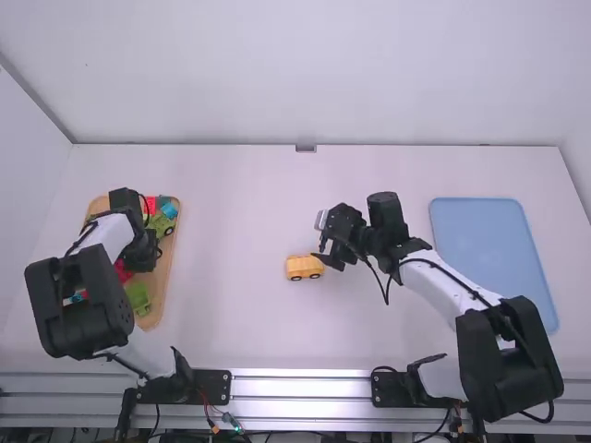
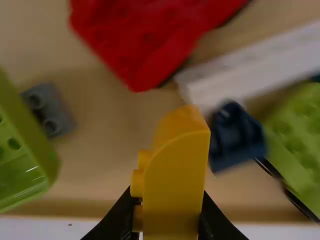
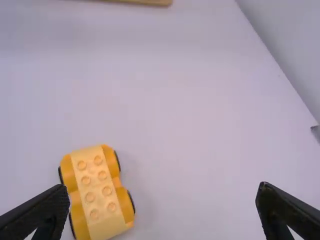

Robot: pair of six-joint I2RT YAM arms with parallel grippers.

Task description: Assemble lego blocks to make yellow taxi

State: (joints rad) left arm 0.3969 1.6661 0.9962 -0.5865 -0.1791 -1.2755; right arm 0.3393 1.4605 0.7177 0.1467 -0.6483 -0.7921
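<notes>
The tray lies at the left of the desk, with loose blocks in it. Near the middle of the desk sits the wheeled base; the mat lies well to its right (close to the desk's right edge). The left end effector is over the tray, a block between its fingers. The right end effector is near the wheeled base, to its right.

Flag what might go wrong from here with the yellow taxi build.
The left gripper holds the curved yellow block tilted, so it may seat crookedly. Low over the crowded tray, that block could snag on the dark blue piece. The wheeled yellow base stands unheld and might roll when pressed.
</notes>
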